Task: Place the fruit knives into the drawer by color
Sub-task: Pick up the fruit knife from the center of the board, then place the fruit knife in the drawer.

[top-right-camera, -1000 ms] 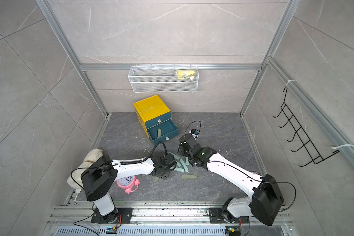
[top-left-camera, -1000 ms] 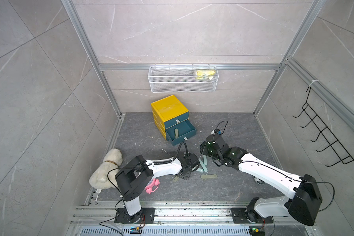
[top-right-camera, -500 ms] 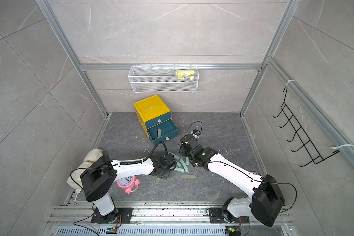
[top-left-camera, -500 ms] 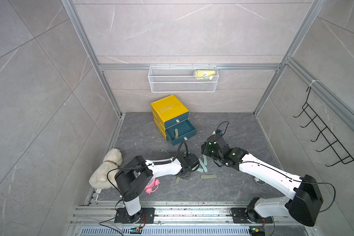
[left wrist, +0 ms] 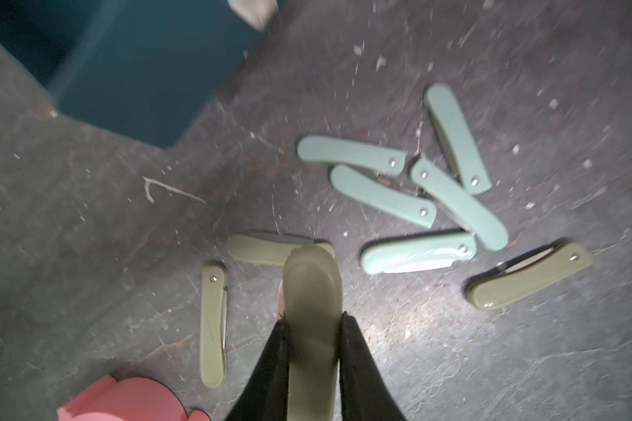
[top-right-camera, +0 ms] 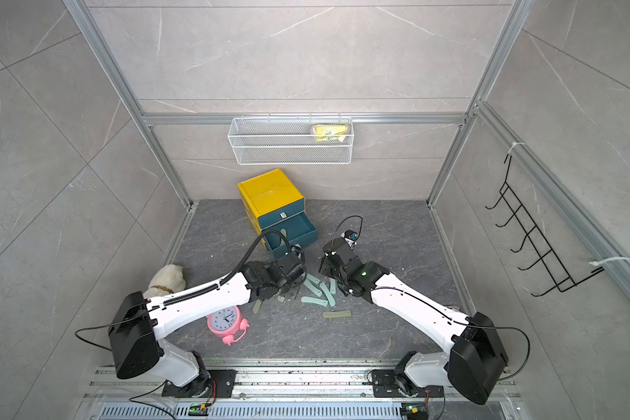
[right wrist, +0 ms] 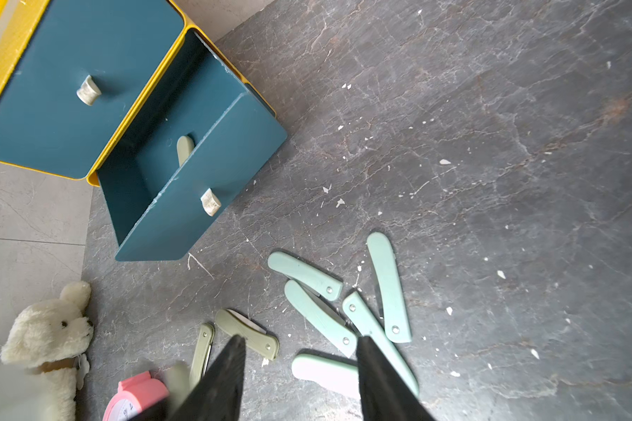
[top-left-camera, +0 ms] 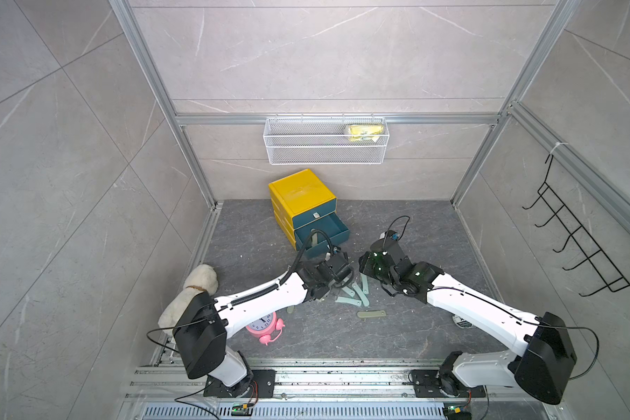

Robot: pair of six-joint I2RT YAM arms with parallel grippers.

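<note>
the left gripper point(left wrist: 312, 317) is clamped on an olive fruit knife point(left wrist: 312, 284), pinching it near one end so that much of it sticks out past the tips; to my eye that is the weak spot, since a piece held by its end can pivot or slide out on the way to the drawer; its free end overlaps a second olive knife point(left wrist: 260, 249) in the blurred left wrist view, but the held knife is already lifted, and that one lies clear of it on the floor below; the right gripper point(right wrist: 300, 340) hangs with jaws apart and nothing between them over the teal knives point(right wrist: 320, 317), near enough to the left arm that crossing paths risk a bump; the left arm's black cable point(top-left-camera: 308, 236) loops in front of the open drawer point(right wrist: 197, 164) and might snag on it; that drawer, below the closed top one of the yellow chest point(top-left-camera: 301, 192), already holds one olive piece point(right wrist: 184, 147), so dropping the held knife anywhere else would spoil the sorting by colour; the floor point(top-left-camera: 342, 338) is a dark grey veined slab flecked with pale chips; a pink alarm clock point(top-left-camera: 266, 327) and a cream plush toy point(top-left-camera: 193, 291) sit by the left arm; grey tiled walls in an aluminium frame close the cell, with a white wire basket point(top-left-camera: 326, 145) on the back wall and a black hook rack point(top-left-camera: 579, 240) on the side
</note>
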